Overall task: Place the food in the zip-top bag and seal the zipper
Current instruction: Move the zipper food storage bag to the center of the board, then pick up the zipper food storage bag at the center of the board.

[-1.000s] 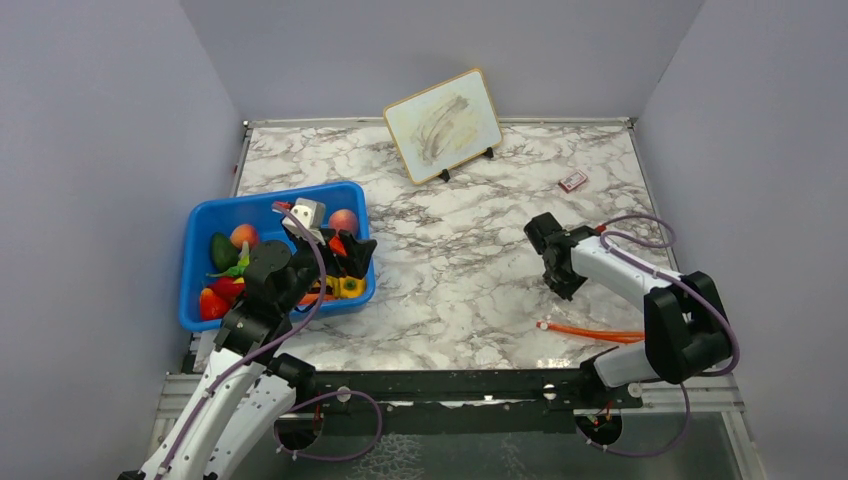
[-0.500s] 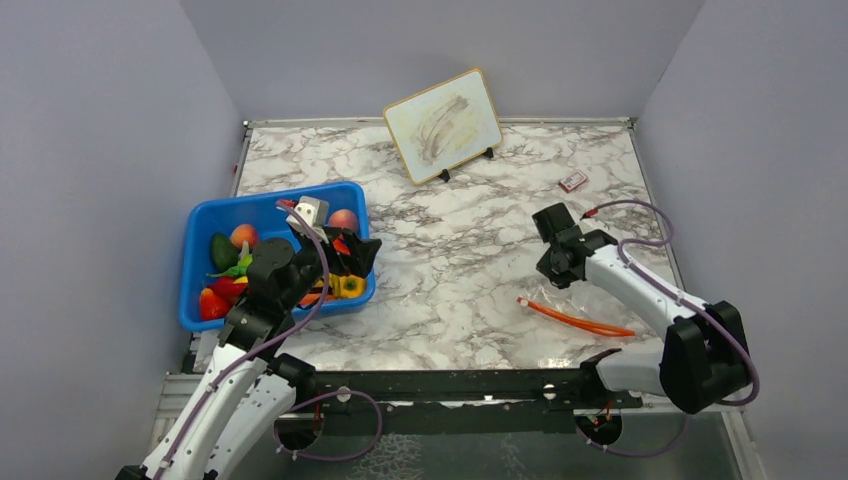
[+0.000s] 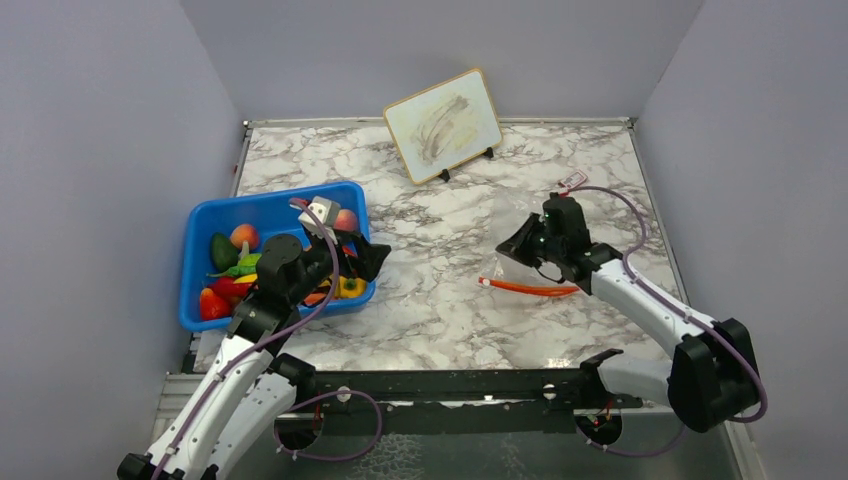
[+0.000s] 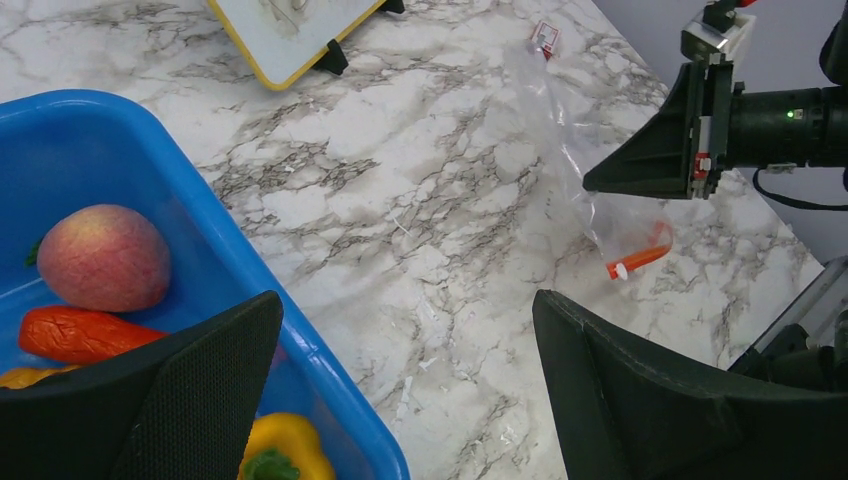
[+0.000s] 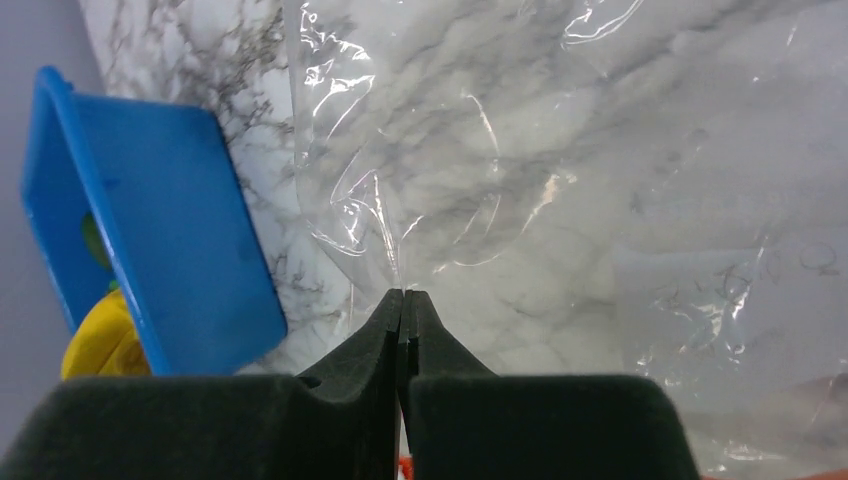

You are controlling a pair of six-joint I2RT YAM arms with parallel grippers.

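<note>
The zip-top bag (image 3: 535,272) is a clear pouch; its orange-red zipper (image 3: 528,288) trails on the marble. My right gripper (image 3: 512,248) is shut on the bag's film and holds it up right of the table's centre. In the right wrist view the jaws (image 5: 402,295) pinch the clear bag (image 5: 560,150). In the left wrist view the bag (image 4: 585,170) hangs from that gripper, with the zipper end (image 4: 638,259) low. The food (image 3: 243,237) lies in the blue bin (image 3: 265,198): a peach (image 4: 103,257), a red piece (image 4: 80,335), a yellow pepper (image 4: 285,455). My left gripper (image 3: 362,255) is open and empty over the bin's right rim (image 4: 405,300).
A yellow-framed board (image 3: 443,125) stands on an easel at the back. A small red-and-white item (image 3: 571,181) lies at the back right. Grey walls close in the left, right and back. The blue bin (image 5: 170,230) sits at the left.
My right gripper has carried the bag from the near right toward the table's centre, and the zipper has swung left with it. My left gripper has shifted slightly right over the bin's rim.
</note>
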